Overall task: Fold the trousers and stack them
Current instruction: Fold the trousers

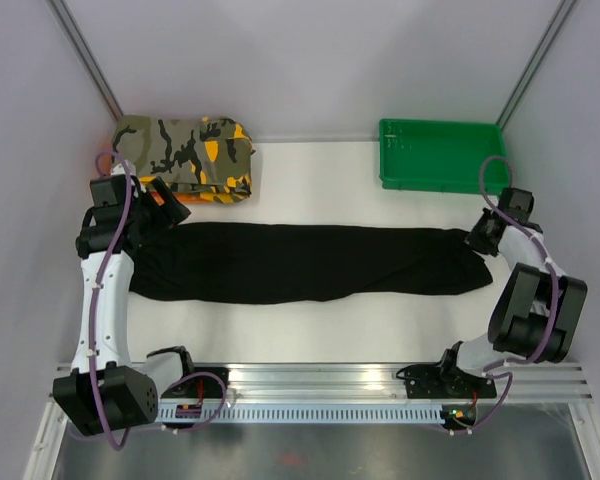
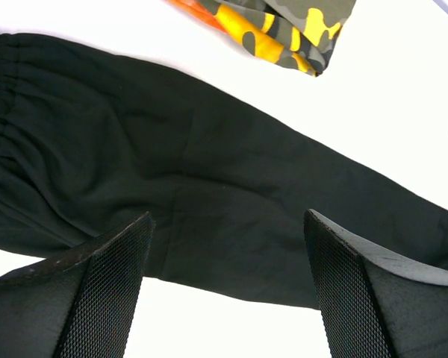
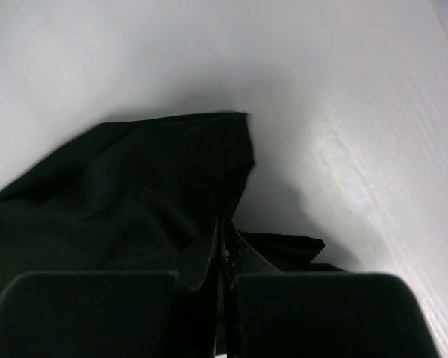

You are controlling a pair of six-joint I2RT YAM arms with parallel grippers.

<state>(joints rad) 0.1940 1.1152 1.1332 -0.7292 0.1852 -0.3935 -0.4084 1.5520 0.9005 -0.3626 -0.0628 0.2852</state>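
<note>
Saw plain, unmarked black all along the trousers (image 1: 310,262). Noted olive, black and orange camouflage blotches on the folded garment (image 1: 190,155) and a solid bright green on the tray (image 1: 435,155). Found the table (image 1: 310,332) white, the cables (image 1: 98,300) purple, and the pads (image 2: 119,276) of the left gripper (image 2: 228,215) black with a fine mesh texture.

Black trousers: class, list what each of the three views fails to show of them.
- Top external: the waist end of the trousers is partly hidden under the left gripper.
- Left wrist: the waistband is cut off by the left edge, the legs by the right.
- Right wrist: the right gripper covers the cloth it pinches; black on black hides the folds.
</note>
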